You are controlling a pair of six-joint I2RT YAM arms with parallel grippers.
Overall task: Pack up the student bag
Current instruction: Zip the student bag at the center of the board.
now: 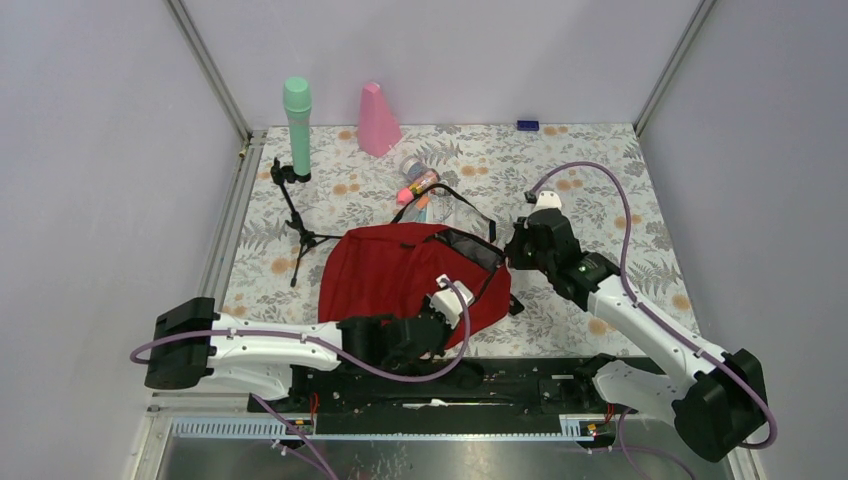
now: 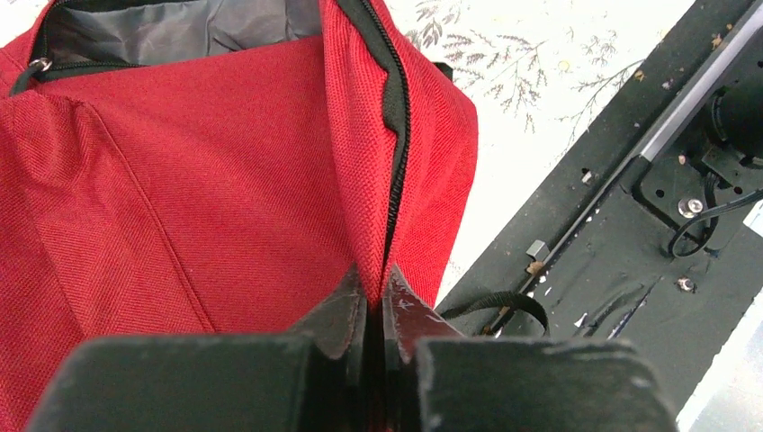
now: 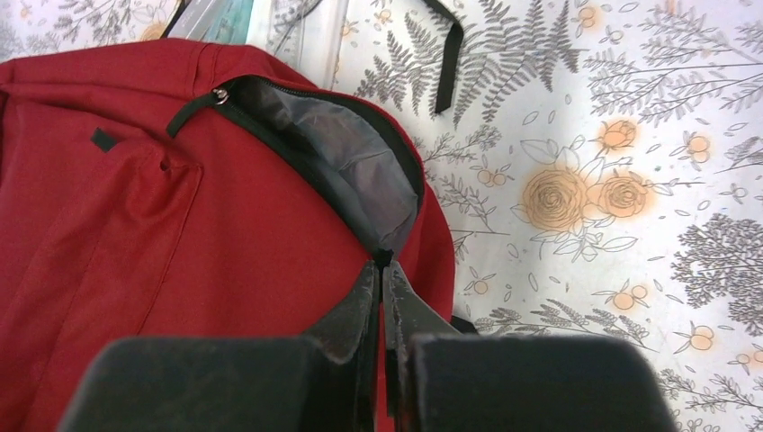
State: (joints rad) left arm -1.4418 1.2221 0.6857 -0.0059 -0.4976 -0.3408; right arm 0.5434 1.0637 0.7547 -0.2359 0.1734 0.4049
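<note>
The student bag, a red backpack with black zippers, lies in the middle of the table. Its main zipper is partly open and shows grey lining. My left gripper is at the bag's near right edge. In the left wrist view the left gripper is shut on a fold of red fabric beside the zipper line. My right gripper is at the bag's far right corner. In the right wrist view the right gripper is shut on the bag at the end of the zipper opening.
Behind the bag stand a green bottle and a pink cone-shaped thing, with a pink-capped bottle lying nearer. A small black tripod is on the left. Clear plastic things lie under the bag's black strap. The black base rail runs along the near edge.
</note>
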